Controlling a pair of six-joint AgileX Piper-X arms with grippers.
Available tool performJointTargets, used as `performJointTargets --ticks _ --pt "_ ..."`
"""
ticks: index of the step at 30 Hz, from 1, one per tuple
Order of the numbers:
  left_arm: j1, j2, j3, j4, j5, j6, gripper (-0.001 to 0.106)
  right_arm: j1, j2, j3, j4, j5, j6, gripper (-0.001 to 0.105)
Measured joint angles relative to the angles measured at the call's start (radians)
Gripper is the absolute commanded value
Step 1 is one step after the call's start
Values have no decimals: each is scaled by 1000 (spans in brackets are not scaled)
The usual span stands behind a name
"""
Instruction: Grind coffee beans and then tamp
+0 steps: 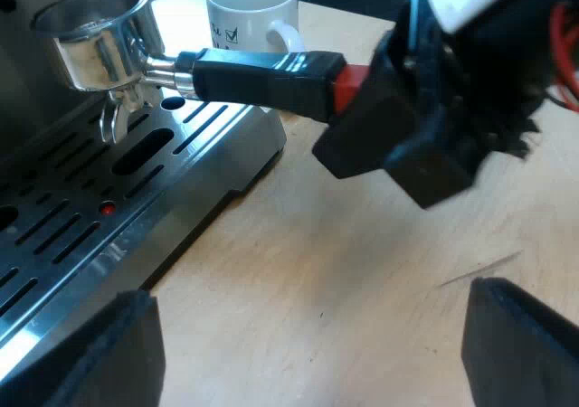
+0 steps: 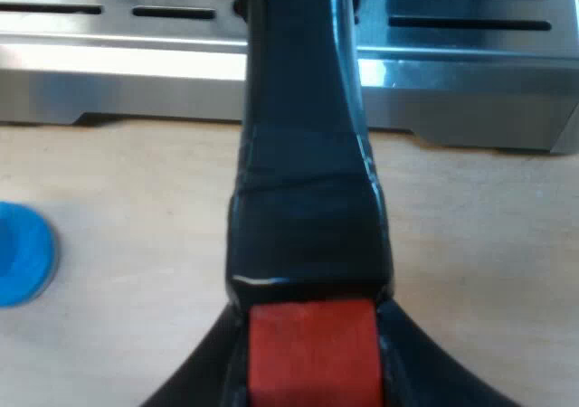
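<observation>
The metal holder [image 1: 95, 45] hangs level over the espresso machine's slotted drip tray [image 1: 136, 181], its basket open upward close to the machine's front. Its dark handle [image 1: 262, 77] ends in red [image 1: 348, 86], and my right gripper [image 1: 357, 108] is clamped there. In the right wrist view the handle [image 2: 303, 154] runs away from me toward the tray, with my right gripper [image 2: 310, 362] shut on the red end [image 2: 310, 348]. My left gripper [image 1: 312, 353] hovers open over the wooden table with nothing between its fingers [image 1: 99, 353]. A blue tamper [image 2: 20, 253] lies on the table.
A white mug [image 1: 249, 14] with dark print stands on the table beyond the handle, near the drip tray's corner. The tray's steel front edge [image 2: 452, 63] runs across just past the gripped handle. Bare wooden tabletop [image 1: 362, 271] lies under my left gripper.
</observation>
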Motion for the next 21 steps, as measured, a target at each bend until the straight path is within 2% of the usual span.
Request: performJointTargets --ticks 6,12,17,21 --pt "0 -12 0 0 0 -8 70 56 -8 0 5 3 0 0" --pt "0 -93 0 9 0 -8 70 92 -34 20 5 6 0 0" --pt "0 -169 0 101 0 -8 70 141 -103 103 5 25 -2 0" --pt "0 -193 0 132 0 -8 70 183 -158 166 -7 27 -2 0"
